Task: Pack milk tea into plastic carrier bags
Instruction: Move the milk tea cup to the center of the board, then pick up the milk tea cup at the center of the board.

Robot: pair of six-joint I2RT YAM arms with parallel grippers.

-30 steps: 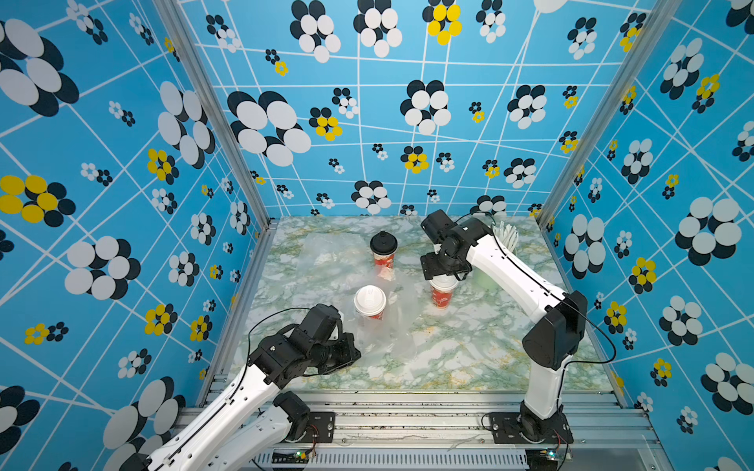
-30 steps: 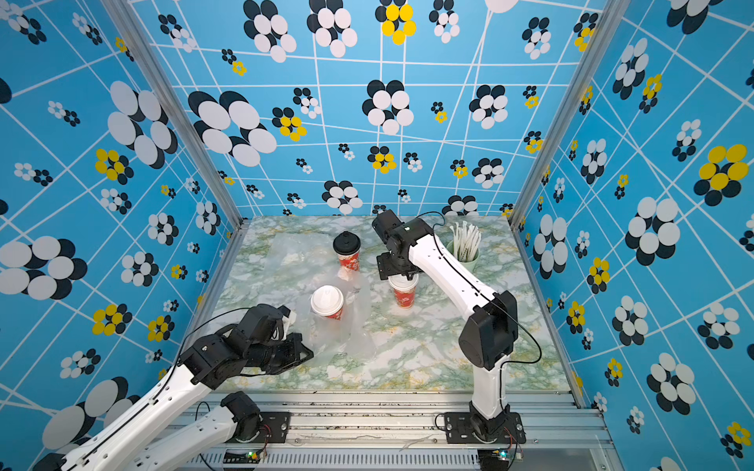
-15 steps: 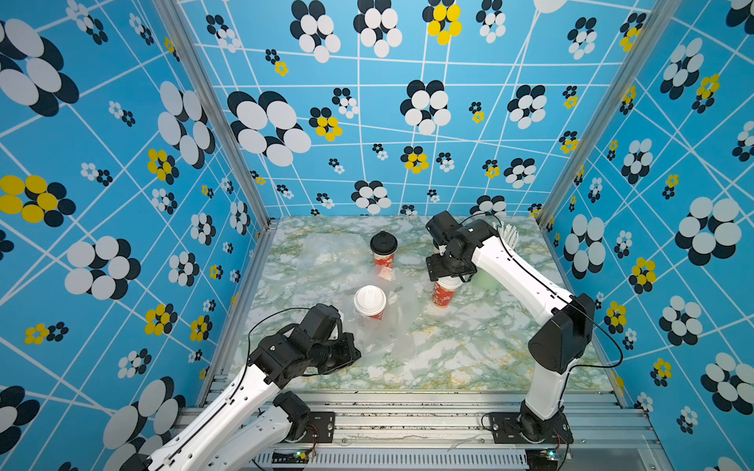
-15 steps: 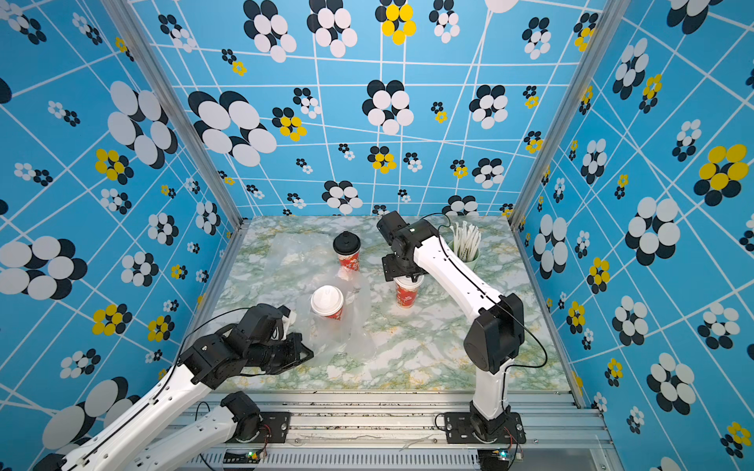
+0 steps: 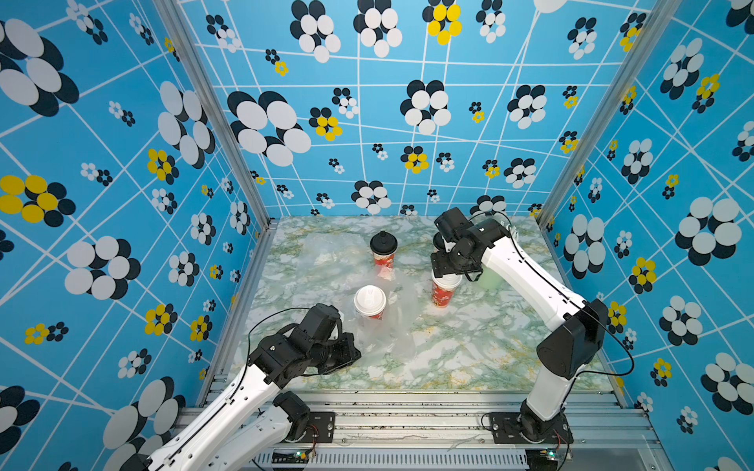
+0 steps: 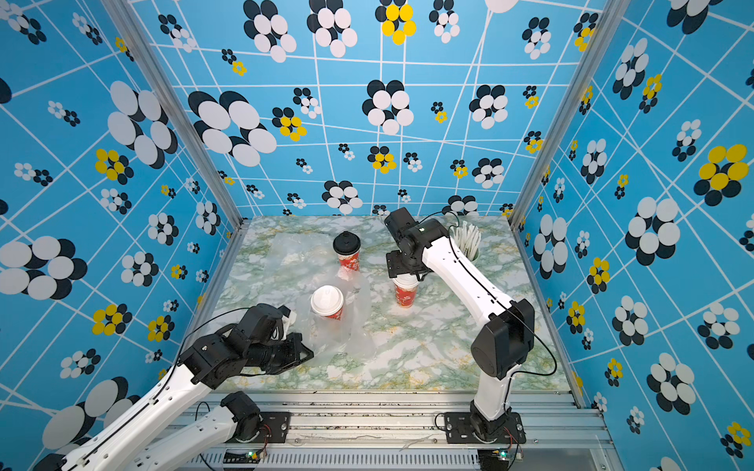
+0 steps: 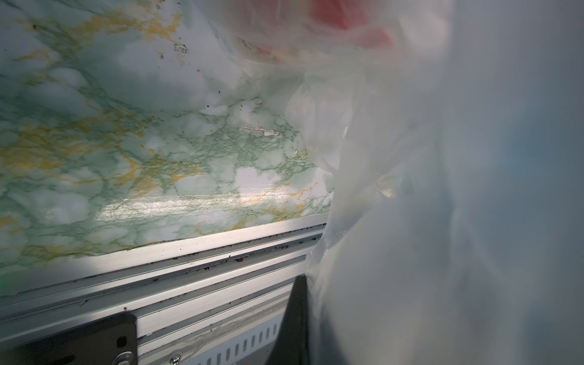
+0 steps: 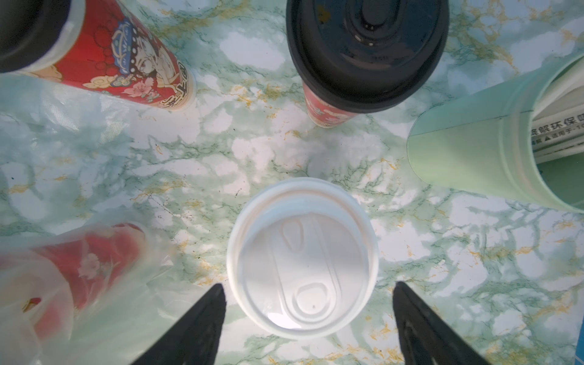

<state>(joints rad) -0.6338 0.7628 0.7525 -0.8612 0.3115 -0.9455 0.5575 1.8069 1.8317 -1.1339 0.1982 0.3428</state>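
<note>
Marble tabletop (image 5: 469, 359); only wrist view shows right tool (image 8: 309, 285) spread above white-lidded cup (image 8: 301, 256).

left arm (image 5: 228, 412): rises from near base, elbow bent, forearm low and roughly level | left gripper (image 6: 302, 352): angled downward, jaws closed | right arm (image 5: 530, 277): upright from base, elbow bent, forearm reaching toward rear | right gripper (image 8: 309, 286): pointing straight down, fingers (image 8: 196, 325) spread wide apart
</note>
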